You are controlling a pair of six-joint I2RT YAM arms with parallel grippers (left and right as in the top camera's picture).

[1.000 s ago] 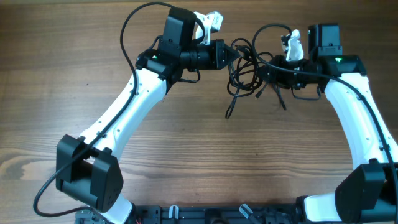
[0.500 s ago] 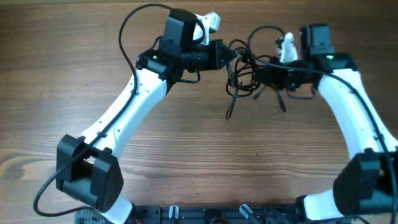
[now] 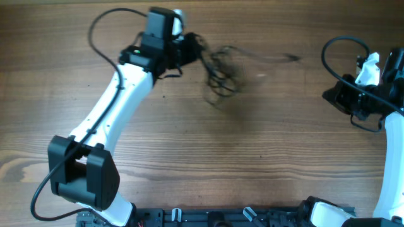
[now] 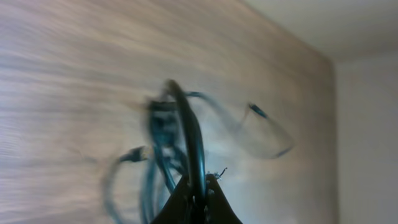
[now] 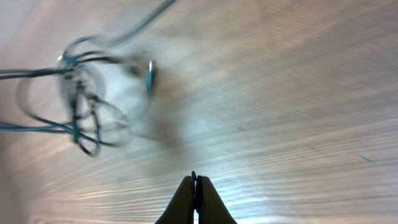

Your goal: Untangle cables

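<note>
Overhead, table: a brown wood-grain table (image 3: 265, 164) fills the view.
Overhead, left arm: the white-and-black left arm (image 3: 107, 107) reaches from the near left corner toward the table's far edge.
Overhead, left gripper: the black left gripper (image 3: 193, 49) points right, clenched on one end of the cables.
Overhead, cables: the thin black flexible cables (image 3: 222, 68) form a loose, blurred, looping bundle just right of the left gripper. One faint strand runs rightward. Whether the bundle touches the table cannot be told.
Overhead, right gripper: the black right gripper (image 3: 329, 96) sits at the far right edge, pointing left, well apart from the cables.
Left wrist, fingers: the fingers (image 4: 177, 210) are pressed together on one black cord that rises straight out of them.
Left wrist, cables: the rest of the cables (image 4: 158, 143) loop in a blur above the wood. A small plug end (image 4: 257, 111) shows on a thin strand to the right.
Right wrist, fingers: the fingers (image 5: 183, 202) are clenched tip to tip with nothing between them.
Right wrist, cables: the cables (image 5: 78, 112) appear blurred at the upper left, well apart from the fingers, over the table (image 5: 280, 124).
</note>
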